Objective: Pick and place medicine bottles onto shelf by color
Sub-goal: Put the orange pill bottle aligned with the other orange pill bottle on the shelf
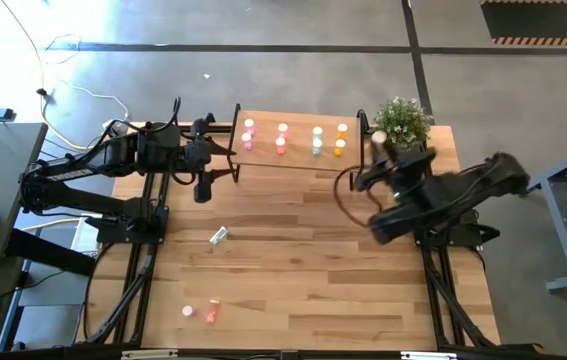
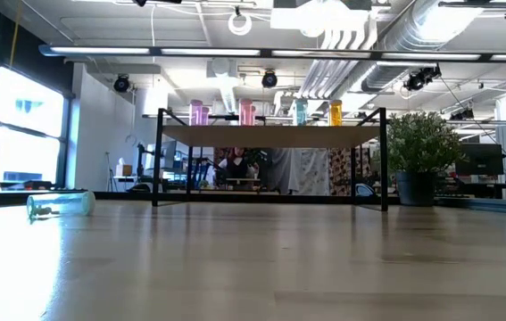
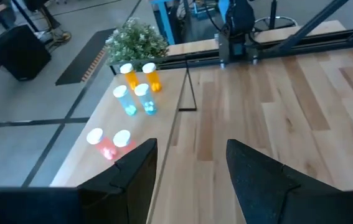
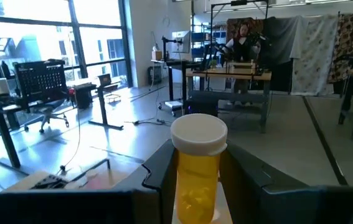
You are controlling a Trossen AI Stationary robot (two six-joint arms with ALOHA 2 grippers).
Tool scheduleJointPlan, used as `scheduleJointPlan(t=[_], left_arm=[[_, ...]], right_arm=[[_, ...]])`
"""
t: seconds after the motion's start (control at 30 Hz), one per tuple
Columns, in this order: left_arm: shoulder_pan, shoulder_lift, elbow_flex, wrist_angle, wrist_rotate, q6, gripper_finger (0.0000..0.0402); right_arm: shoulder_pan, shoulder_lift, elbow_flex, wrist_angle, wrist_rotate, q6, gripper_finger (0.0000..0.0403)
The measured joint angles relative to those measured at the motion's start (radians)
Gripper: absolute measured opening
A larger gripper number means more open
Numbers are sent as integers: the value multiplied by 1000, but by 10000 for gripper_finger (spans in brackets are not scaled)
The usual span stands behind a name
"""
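The shelf (image 1: 298,160) stands at the table's far side, a light board on black legs (image 2: 270,135). Pink (image 1: 248,134), salmon (image 1: 282,137), green (image 1: 317,140) and orange (image 1: 341,137) bottles stand on it in pairs. A green bottle (image 1: 219,236) lies on its side on the tabletop (image 2: 56,204). Two pink-red bottles (image 1: 201,312) sit near the near edge. My left gripper (image 3: 192,180) is open and empty at the shelf's left end. My right gripper (image 4: 201,180), at the shelf's right end, is shut on an orange bottle (image 4: 195,186). My right gripper pinches the orange bottle's body (image 4: 195,193) between its two fingers (image 4: 160,171), below the white cap (image 4: 199,134). The fingers come level from the table's right side. The bottle stands upright in the hold, with its cap above the fingers; its base is hidden.
A small potted plant (image 1: 403,122) stands at the far right corner, just beyond my right gripper (image 1: 375,150). The shelf's black legs (image 2: 157,160) stand on the tabletop. Bare wood planks (image 1: 313,250) fill the middle and near part of the table.
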Motion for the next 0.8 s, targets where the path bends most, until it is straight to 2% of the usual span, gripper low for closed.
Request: scheduleJointPlan(t=[0.2,0.33,0.57,0.8], left_arm=[[0,0,0,8,-22,0,184],[0,0,0,29,-50,0,184],[21,0,0,57,-53,-1,184],[74,0,0,81,-53,-4,184]], right_arm=[[-24,-125,0,0,0,-141,94],[-52,-182,-34,1,-2,-173,94],[-86,-304,-316,33,-11,48,94],[-86,-321,-533,217,-79,60,94]])
